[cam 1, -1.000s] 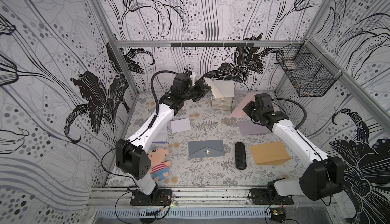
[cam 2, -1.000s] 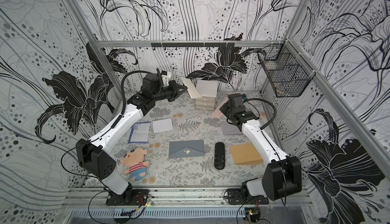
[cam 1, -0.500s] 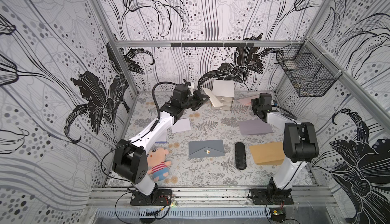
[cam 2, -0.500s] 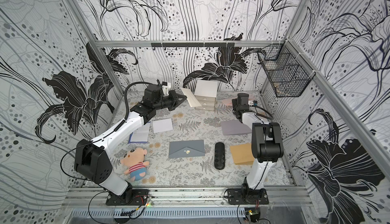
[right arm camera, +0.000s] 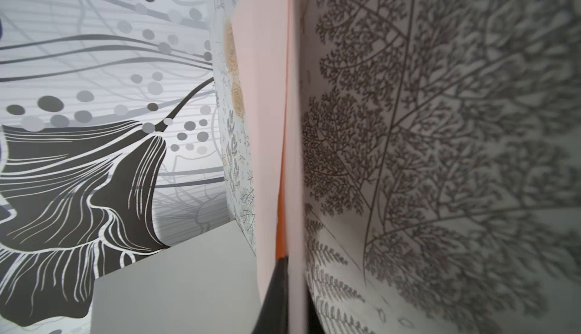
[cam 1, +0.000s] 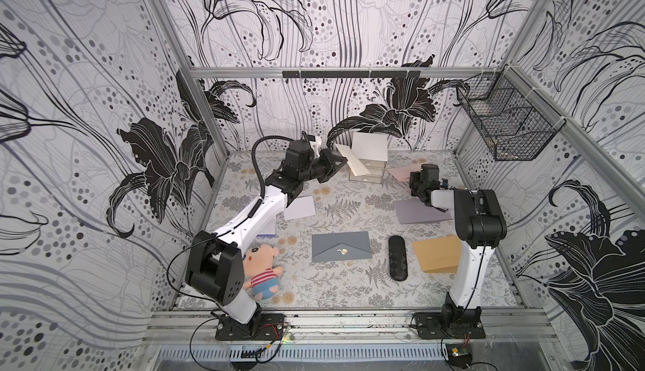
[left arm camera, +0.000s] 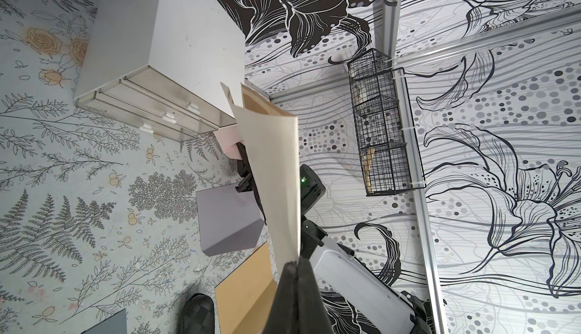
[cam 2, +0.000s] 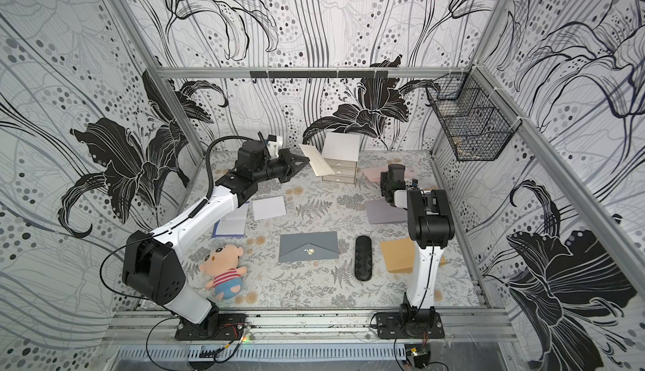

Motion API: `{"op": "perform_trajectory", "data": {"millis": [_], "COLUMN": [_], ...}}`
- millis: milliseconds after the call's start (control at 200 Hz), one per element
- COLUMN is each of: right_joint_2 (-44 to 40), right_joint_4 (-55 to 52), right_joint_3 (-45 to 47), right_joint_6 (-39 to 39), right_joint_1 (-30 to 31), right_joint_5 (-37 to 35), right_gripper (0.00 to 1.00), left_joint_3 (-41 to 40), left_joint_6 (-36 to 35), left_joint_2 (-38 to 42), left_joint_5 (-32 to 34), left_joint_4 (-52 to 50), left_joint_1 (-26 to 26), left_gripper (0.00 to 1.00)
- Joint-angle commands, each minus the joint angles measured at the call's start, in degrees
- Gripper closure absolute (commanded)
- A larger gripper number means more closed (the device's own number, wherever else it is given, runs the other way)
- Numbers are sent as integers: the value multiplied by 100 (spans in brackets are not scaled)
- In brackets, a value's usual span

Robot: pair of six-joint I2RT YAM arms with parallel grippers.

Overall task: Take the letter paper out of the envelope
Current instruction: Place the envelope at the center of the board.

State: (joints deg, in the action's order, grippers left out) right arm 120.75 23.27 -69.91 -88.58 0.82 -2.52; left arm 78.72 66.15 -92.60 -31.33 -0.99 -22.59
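Left gripper (cam 1: 340, 159): pinched tight on one end of the cream paper envelope (cam 1: 353, 162).
Cream paper envelope: raised and tilted, flap open, in front of the small white drawer unit (cam 1: 370, 147).
Pink letter paper (cam 1: 399, 172): out of the envelope, low at the floral table mat (cam 1: 349, 282), right of the drawers.
Right gripper (cam 1: 412, 177): closed on the pink sheet's edge.

Right arm (cam 1: 478, 212) is covering part of the pink sheet (cam 1: 398, 173) and one edge of the tan envelope (cam 1: 436, 254), while whatever sits in the wire basket (cam 1: 516, 142) is probably too small to tell.
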Motion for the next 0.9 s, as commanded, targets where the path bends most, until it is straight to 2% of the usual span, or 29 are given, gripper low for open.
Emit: {"op": "perform_trajectory", "data": {"millis": [0, 195, 370, 470, 656, 766, 811, 896], "right_joint_2": [110, 19, -430, -706, -1409, -2035, -2280, -2630], "right_joint_4": [-411, -1493, -2211, -2620, -4371, -4677, -4585, -4393], "right_joint_3": [-185, -469, -506, -724, -1403, -1407, -1363, -1275], "right_joint_6": [-196, -221, -210, -34, 685, 1515, 1845, 2252], "right_joint_1": [-54, -52, -55, -51, 290, 651, 792, 1025], "right_joint_5": [52, 141, -253, -302, -319, -249, -28, 879], "right_gripper": [90, 59, 38, 35, 31, 31, 31, 31], "left_joint_3": [53, 131, 203, 305, 631, 890, 969, 1104], "left_joint_6": [30, 55, 91, 117, 96, 47, 39, 31], "left_joint_2": [-156, -309, -441, -559, -840, -1033, -1093, -1216], "left_joint_5": [-84, -114, -175, -288, -561, -822, -926, -1108], "left_joint_4": [309, 389, 442, 423, 384, 296, 244, 131], "left_joint_1": [20, 21, 22, 60, 215, 309, 333, 391], "left_gripper": [100, 100, 100, 100, 100, 100, 100, 100]}}
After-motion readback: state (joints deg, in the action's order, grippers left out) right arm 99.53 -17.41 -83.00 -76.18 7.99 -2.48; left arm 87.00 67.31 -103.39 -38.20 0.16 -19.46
